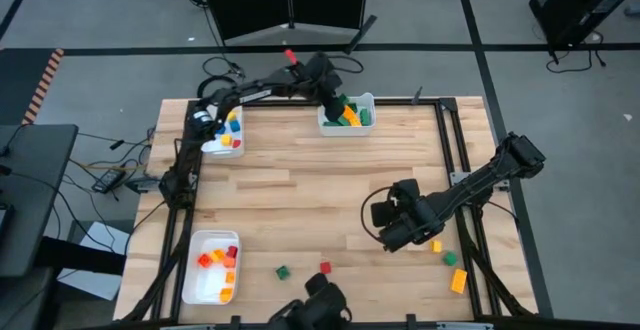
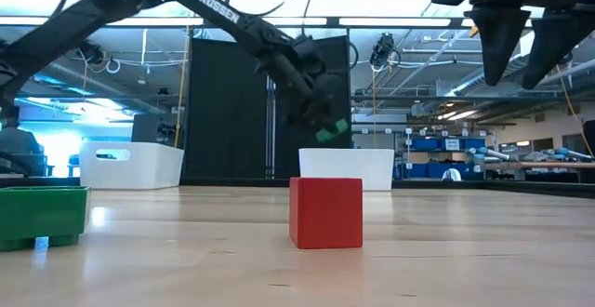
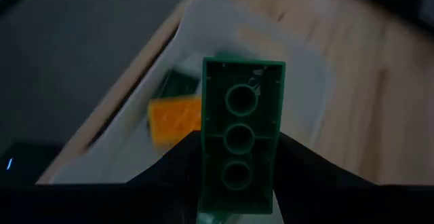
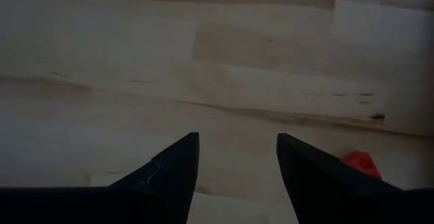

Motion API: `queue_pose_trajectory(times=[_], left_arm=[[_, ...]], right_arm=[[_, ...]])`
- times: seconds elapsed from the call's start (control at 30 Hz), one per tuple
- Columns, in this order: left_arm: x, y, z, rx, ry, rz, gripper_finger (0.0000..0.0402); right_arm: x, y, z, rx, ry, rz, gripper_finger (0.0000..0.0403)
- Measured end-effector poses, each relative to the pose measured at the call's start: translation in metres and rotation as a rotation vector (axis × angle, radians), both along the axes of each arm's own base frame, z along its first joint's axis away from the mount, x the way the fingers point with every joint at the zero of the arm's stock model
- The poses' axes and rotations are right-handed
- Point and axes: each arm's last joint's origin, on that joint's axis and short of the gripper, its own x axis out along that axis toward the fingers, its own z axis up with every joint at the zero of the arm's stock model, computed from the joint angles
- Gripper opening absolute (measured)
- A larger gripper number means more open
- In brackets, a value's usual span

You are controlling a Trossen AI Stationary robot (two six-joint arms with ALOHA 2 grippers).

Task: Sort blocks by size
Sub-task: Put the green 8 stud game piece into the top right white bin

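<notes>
My left gripper (image 1: pixel 340 105) hangs over the far-middle white tray (image 1: pixel 365 98), shut on a long green brick (image 3: pixel 243 115). The brick also shows in the low view (image 2: pixel 332 130). An orange brick (image 3: pixel 175 119) and a dark green one (image 3: pixel 178 83) lie in that tray. My right gripper (image 1: pixel 383 225) is open and empty above bare wood at the table's right (image 4: pixel 237 139). Loose bricks lie flat on the table near the front edge: green (image 1: pixel 283 270), red (image 1: pixel 325 267), yellow (image 1: pixel 437 247), green (image 1: pixel 450 259) and orange (image 1: pixel 458 280). My left gripper pinches the long green brick by its two long sides (image 3: pixel 205 149) between its two fingers, toward one end. The brick's hollow underside faces the wrist camera. The fingers come from above. The brick is lifted clear, above the tray.
A white tray (image 1: pixel 222 130) with bricks stands at the far left. Another white tray (image 1: pixel 212 265) with orange and red bricks stands at the near left. In the low view a red brick (image 2: pixel 325 212) and a green brick (image 2: pixel 42 216) sit close to the camera.
</notes>
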Motion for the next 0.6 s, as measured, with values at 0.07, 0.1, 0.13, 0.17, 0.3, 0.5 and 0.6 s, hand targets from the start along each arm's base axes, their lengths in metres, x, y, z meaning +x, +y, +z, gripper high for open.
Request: queue_pose_trajectory(times=[0.07, 0.1, 0.13, 0.17, 0.3, 0.5, 0.6], left_arm=[[-0.002, 0.002, -0.007, -0.009, 0.063, 0.01, 0.0148], [-0.003, 0.003, -0.01, 0.002, 0.097, 0.022, 0.0149], [-0.004, 0.004, -0.014, 0.025, 0.132, 0.036, 0.0151], [-0.005, 0.006, -0.015, 0.047, 0.15, 0.048, 0.0153], [-0.005, 0.014, -0.025, 0.07, 0.15, 0.03, 0.016], [0.0, 0.014, -0.048, -0.003, 0.176, 0.0, 0.0161], [0.0, 0.012, -0.049, -0.013, 0.188, 0.01, 0.0162]], right_arm=[[0.0, 0.0, 0.0, 0.003, -0.007, -0.01, 0.0209], [0.001, 0.0, 0.0, 0.004, -0.013, -0.022, 0.0209], [0.001, 0.0, 0.0, 0.006, -0.02, -0.035, 0.0208], [0.001, 0.0, 0.0, 0.008, -0.026, -0.046, 0.0208], [0.001, 0.0, 0.0, 0.009, -0.03, -0.055, 0.021], [0.002, -0.001, 0.0, 0.012, -0.035, -0.06, 0.0213], [0.003, -0.001, 0.0, 0.014, -0.038, -0.058, 0.0211]])
